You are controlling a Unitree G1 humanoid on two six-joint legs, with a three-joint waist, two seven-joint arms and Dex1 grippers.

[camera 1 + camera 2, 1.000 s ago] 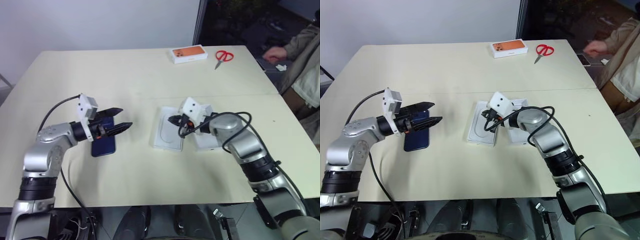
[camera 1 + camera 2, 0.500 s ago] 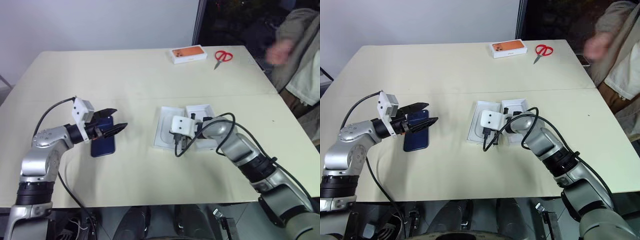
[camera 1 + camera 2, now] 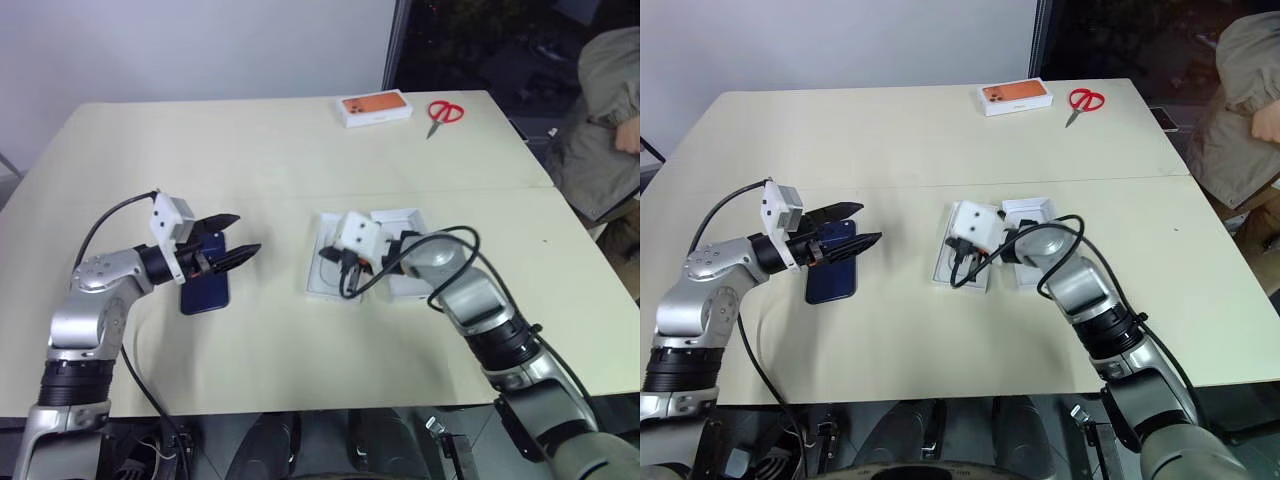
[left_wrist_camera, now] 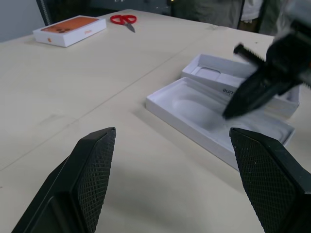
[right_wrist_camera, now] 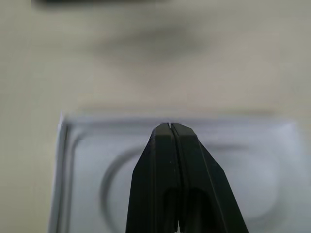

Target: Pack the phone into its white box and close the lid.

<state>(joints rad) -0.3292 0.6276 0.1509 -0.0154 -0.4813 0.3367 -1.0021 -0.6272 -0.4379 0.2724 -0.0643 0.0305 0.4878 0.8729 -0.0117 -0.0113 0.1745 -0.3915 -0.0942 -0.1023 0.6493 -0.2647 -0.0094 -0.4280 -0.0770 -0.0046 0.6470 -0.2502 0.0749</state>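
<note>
Containers first: two open white pieces sit side by side mid-table (image 3: 250,150), touching or nearly so. The white box (image 4: 194,109) is the shallow tray, open side up. Its floor reads white with an oval recess, likely an insert lying in it; no phone inside. The lid (image 4: 218,77) is the deeper shell just beside it, on the robot's right, also open side up with grey lettering on its side wall. A pale rounded shape shows inside it; cannot tell what it is. At the far edge of the table the orange-topped box (image 3: 375,108) sits closed, with the red-handled scissors (image 3: 445,112) near it.

The phone (image 3: 205,285) lies flat on the bare table, well apart from the white box on the robot's left and outside every container.

The left gripper (image 3: 245,233) hangs well above the phone's far end, fingers spread wide with nothing between them. The right gripper (image 5: 169,127) has its fingers pressed together, holding nothing, its tip over the white box's recessed floor; cannot tell if it touches.

Counts: two open white pieces, one closed box, one phone, one pair of scissors, two grippers. One person (image 3: 605,130) is at the table's far right edge.
</note>
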